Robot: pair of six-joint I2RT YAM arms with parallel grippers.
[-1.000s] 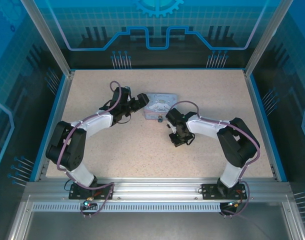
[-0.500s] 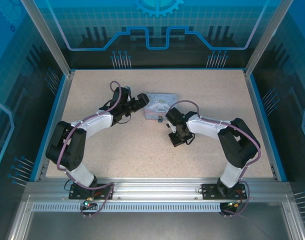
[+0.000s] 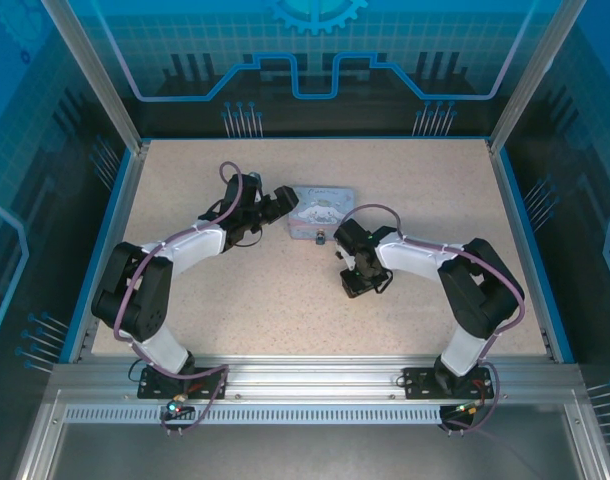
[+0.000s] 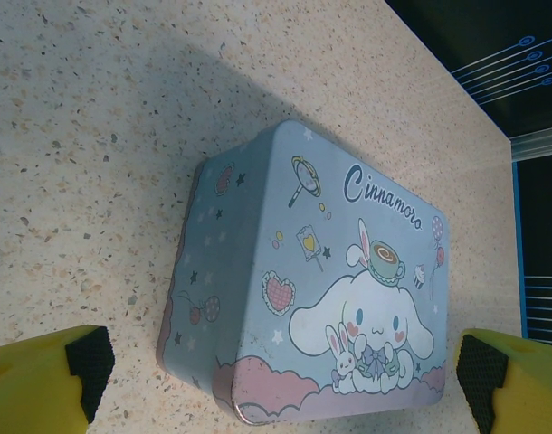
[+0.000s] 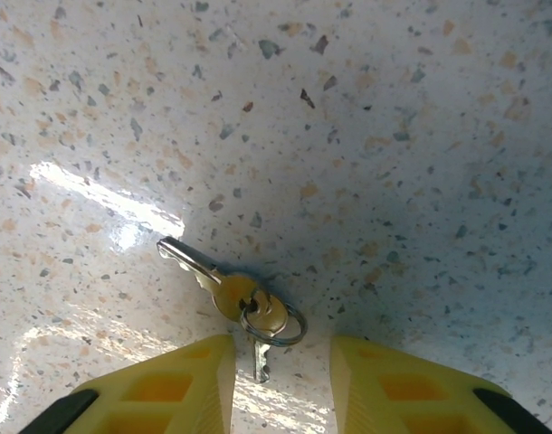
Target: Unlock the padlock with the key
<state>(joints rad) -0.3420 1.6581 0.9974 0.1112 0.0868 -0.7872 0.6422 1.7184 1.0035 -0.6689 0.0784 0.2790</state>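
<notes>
Right gripper (image 5: 280, 360) parted beside the tin (image 3: 322, 207); its wrist view catches the key (image 5: 223, 287), free. Left gripper (image 4: 285, 366) gapes at the tin

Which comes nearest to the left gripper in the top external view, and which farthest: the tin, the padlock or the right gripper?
Measured from the left gripper, which stands open and faces the tin:
1. tin: right beside the fingers, just to their right.
2. padlock: at the tin's near edge, toward the arm bases.
3. right gripper: farthest, on open table nearer the bases, right of centre.
</notes>
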